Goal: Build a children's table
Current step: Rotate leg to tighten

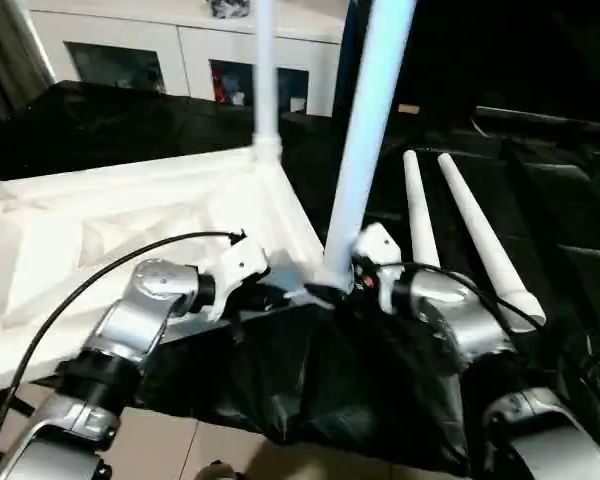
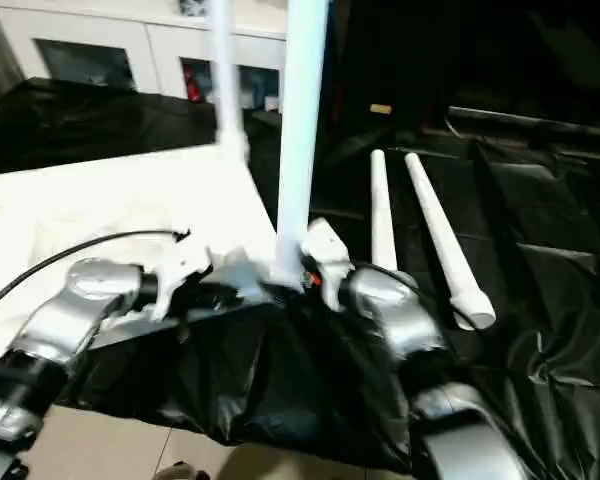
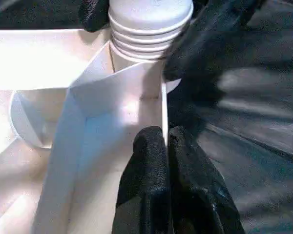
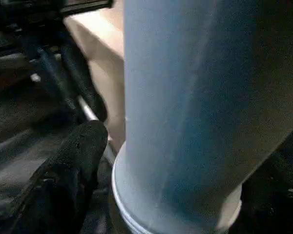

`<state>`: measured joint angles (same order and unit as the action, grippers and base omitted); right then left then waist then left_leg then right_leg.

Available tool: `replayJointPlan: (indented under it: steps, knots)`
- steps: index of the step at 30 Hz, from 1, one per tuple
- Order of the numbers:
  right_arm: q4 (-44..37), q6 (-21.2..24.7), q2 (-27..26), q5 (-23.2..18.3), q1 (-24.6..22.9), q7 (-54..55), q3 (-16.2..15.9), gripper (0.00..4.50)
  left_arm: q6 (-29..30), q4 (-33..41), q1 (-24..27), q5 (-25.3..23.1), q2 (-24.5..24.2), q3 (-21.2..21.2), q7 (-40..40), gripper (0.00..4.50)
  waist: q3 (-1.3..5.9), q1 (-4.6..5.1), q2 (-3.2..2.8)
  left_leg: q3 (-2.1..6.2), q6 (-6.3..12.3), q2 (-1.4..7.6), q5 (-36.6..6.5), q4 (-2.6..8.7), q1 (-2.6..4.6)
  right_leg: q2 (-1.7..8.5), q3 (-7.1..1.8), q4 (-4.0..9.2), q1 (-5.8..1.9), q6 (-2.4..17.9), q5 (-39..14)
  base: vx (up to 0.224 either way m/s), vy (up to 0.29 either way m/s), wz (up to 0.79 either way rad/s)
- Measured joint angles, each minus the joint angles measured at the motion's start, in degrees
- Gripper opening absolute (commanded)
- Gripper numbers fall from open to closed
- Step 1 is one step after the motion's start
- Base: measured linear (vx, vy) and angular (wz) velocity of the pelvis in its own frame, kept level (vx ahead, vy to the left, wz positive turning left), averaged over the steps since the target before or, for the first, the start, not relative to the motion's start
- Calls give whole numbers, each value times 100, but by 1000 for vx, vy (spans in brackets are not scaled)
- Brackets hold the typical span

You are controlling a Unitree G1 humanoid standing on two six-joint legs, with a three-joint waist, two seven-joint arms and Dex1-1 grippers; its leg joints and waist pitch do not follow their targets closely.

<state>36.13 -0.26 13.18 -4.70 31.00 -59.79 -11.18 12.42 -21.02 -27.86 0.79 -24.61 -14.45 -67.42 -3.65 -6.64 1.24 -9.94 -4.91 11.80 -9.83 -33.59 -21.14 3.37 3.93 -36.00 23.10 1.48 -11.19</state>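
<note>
Table top: the large white rectangular plastic table top (image 1: 110, 225) is laid upside down, ribbed underside up, on a black plastic sheet (image 1: 540, 200) spread over the work surface; its near corner is taken here as the landmark.
Near corner socket: a round white socket (image 3: 31, 122) is seen in the left wrist view just beside the corner's walls.
Held leg: a long white tapered tube leg (image 1: 365, 140) is stood nearly upright at the near corner, its ribbed, threaded end (image 3: 146, 29) seen at the corner's socket; whether it is fully seated cannot be told.
Fitted leg: a second white tube leg (image 1: 265, 70) is stood upright in the socket at the far corner, behind the near corner.
Loose legs: two more white tapered tube legs (image 1: 475, 235) are laid side by side on the black sheet, to the right of the near corner and apart from the top.
Right gripper: the right gripper (image 1: 342, 282) is placed at the base of the held leg; one black finger (image 4: 71, 165) is seen just beside the tube, but whether the leg is clasped cannot be told.
Left gripper: the left gripper (image 3: 165, 141) is pinched closed on the thin white edge wall (image 3: 163, 105) of the table top, right at the near corner.
Background: a white cabinet with glass doors (image 1: 180, 60) is stood well behind the far corner.
</note>
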Motion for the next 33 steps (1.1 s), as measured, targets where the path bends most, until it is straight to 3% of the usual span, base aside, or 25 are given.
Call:
replayJointPlan:
  steps: [11, 18, 21, 27, 33]
  knots:
    - [-581, 342, 236, -11, -191, -554, -176, 288, 1, 152, 135, 173, -227, -12, -478, 0, -2, -14, 4, 0, 0, 0, 0, -1, -1, 0, 0, 0, 0, -1, 0, 0, 0, 0]
    - [-624, 411, 197, 1, -232, -451, -156, 274, 1, 151, 146, 159, -211, -12, -410, 0, -2, -11, 4, 0, 0, 0, 0, -1, 0, 0, 0, -1, -1, -1, -1, 0, 0, 0]
    - [-307, 373, -121, 141, -175, 349, 36, 274, 15, -46, 60, -13, -32, 38, 81, 0, 0, 16, 10, 1, -1, 0, 1, -3, 10, 0, -1, -9, -4, 2, 2, 0, 0, 0]
    - [785, 399, -858, 325, 428, 2807, 552, 272, 300, -728, -478, -408, 758, 89, 1544, 0, 1, 31, 14, 1, -2, -3, 1, -5, 17, 1, -4, -6, -10, -21, -3, 0, 0, 0]
    - [1426, 283, -1289, 415, 839, 4092, 876, 272, 489, -932, -679, -557, 1151, 125, 2220, 0, 5, 24, 8, 0, -3, -3, 2, -4, 12, 1, -4, -6, -9, 6, 16, 0, 0, 0]
